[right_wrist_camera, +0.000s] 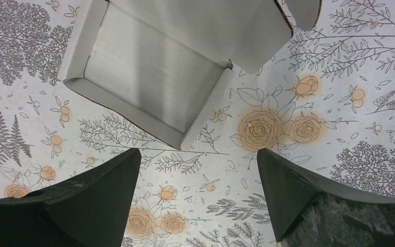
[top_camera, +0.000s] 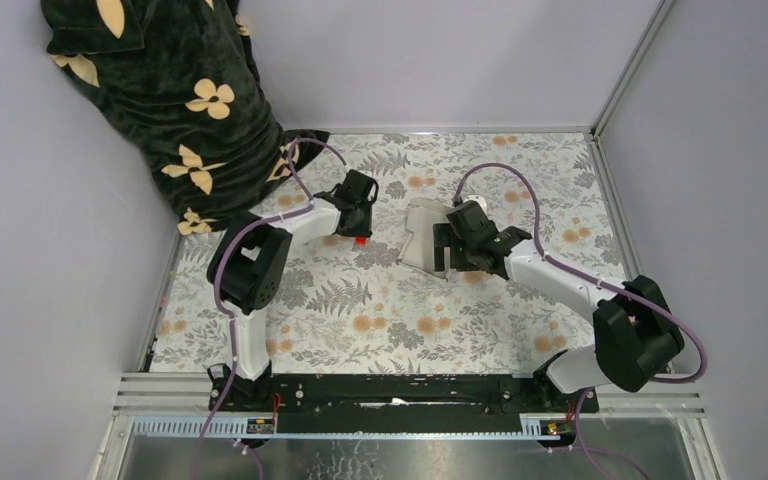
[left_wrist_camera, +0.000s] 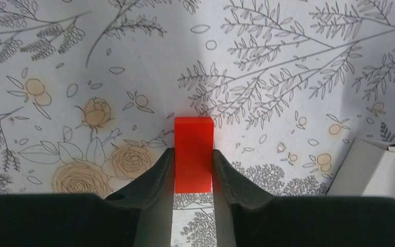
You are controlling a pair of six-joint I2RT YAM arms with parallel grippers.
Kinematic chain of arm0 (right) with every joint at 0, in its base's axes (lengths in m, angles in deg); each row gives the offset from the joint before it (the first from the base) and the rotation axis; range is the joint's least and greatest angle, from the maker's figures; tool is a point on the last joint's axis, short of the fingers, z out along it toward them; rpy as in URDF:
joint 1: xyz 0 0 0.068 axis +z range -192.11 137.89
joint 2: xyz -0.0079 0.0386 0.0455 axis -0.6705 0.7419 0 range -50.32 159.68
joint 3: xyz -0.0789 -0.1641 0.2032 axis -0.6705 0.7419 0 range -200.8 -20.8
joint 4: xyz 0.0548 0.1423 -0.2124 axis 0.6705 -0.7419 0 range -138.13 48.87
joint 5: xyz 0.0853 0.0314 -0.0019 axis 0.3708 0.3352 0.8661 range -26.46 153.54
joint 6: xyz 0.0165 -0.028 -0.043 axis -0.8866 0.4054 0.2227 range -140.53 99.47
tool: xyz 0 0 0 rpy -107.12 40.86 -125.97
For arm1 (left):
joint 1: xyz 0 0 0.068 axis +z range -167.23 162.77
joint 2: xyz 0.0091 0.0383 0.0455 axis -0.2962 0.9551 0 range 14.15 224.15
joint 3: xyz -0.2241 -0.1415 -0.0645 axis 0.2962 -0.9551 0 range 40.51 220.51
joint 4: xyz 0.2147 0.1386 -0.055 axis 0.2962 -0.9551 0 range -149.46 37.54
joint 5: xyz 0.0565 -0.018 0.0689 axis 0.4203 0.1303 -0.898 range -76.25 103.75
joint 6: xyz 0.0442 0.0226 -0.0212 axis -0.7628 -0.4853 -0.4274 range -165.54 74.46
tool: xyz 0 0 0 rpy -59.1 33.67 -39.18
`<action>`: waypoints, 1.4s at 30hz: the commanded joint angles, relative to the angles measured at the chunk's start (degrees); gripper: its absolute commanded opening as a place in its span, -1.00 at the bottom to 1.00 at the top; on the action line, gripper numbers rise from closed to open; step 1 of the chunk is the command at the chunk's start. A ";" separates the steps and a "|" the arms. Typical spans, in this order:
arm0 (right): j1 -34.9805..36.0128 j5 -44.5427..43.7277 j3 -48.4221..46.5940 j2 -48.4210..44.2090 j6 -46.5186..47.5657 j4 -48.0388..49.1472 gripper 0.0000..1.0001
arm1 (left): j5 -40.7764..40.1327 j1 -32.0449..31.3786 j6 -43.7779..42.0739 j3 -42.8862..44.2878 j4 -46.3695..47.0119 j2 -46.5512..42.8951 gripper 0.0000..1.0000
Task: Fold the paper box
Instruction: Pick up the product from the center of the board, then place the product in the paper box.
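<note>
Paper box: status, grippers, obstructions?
Left gripper closed on red block. Right gripper open over paper box. Box part-folded, lid open. Nothing blocking.

White paper box [right_wrist_camera: 149, 77]; red block [left_wrist_camera: 194, 149]; floral table [top_camera: 380, 325].

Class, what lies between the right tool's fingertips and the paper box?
Only bare floral tablecloth, in the right wrist view, separates the right tool from the paper box.
</note>
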 commanded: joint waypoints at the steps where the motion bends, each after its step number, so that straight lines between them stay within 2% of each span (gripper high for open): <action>1: -0.39 -0.94 0.06 -3.62 -0.26 -1.21 0.82 | -1.84 -1.90 1.07 -3.14 -4.39 -0.60 -0.39; 7: -0.33 -0.88 1.23 -7.30 -1.00 -1.78 0.83 | -2.37 -3.15 1.74 -4.38 -5.10 -2.55 -0.40; 15: -0.37 -2.85 0.96 -11.02 -1.17 -5.26 0.83 | -0.77 -4.61 2.69 -7.17 -6.31 -10.63 -0.40; 20: -0.49 -5.61 0.83 -13.39 -1.36 -7.70 0.83 | 0.58 -9.51 3.82 -4.28 -8.10 -13.76 -0.39; 27: -2.57 -6.19 1.22 -14.61 -0.93 -8.21 0.84 | 0.14 -18.31 6.17 3.92 -10.25 -9.50 -0.39; 34: -5.46 -4.21 3.03 -16.07 0.05 -7.07 0.85 | -0.98 -21.59 7.36 9.02 -9.84 -4.18 -0.38; 42: -7.22 -1.64 4.51 -15.84 0.43 -5.23 0.85 | -2.76 -21.96 7.19 10.81 -6.29 0.39 -0.31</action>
